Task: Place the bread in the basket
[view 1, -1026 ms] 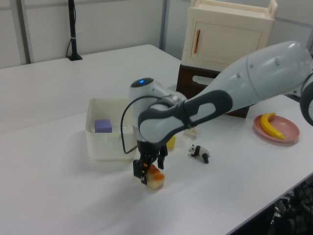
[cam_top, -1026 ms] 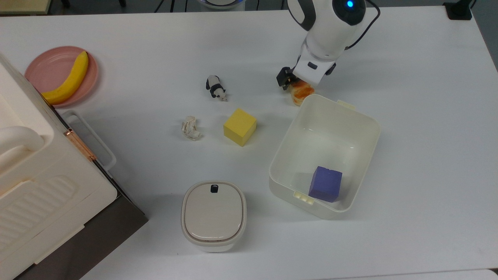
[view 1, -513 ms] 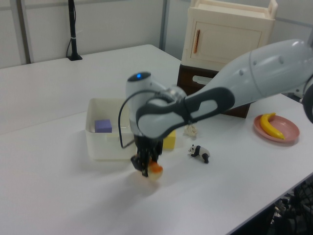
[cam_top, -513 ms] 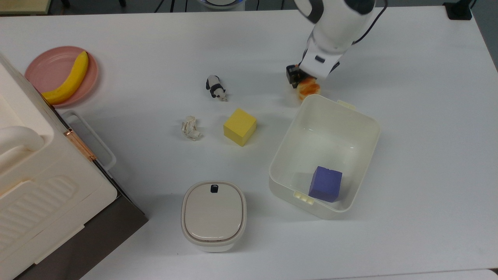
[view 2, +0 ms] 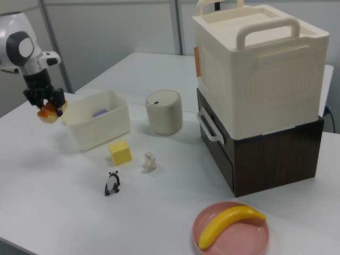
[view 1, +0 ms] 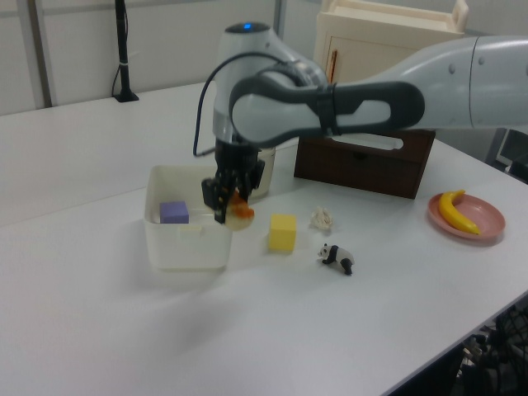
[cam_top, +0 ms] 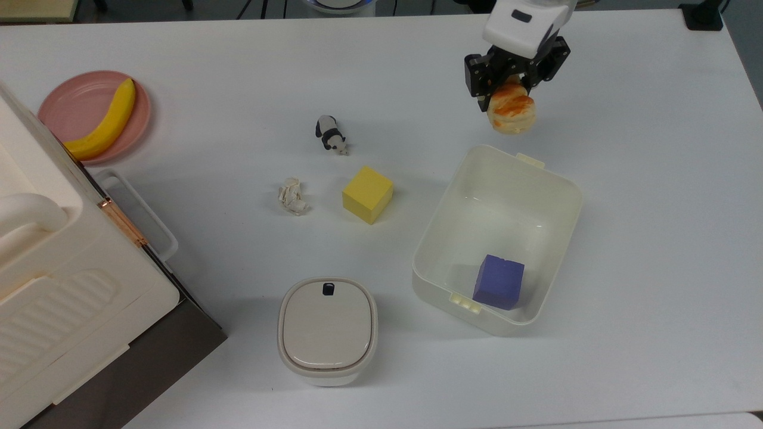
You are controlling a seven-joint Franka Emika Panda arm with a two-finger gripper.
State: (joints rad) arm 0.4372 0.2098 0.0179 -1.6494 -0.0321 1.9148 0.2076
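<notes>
Bread, the tan orange-crusted toy loaf [cam_top: 511, 111], hangs clamped in our black two-finger gripper [cam_top: 508, 83], at 12 o'clock of the cream-white plastic basket [cam_top: 453, 196]; we figure carry-over and drop remain.

Bright, even light (soft shadows)

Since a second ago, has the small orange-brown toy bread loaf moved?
Yes. The small orange-brown toy bread loaf, clamped in the hand, has risen off the table: in the left view it now hangs level with the cream-white rectangular plastic basket's rim.
</notes>
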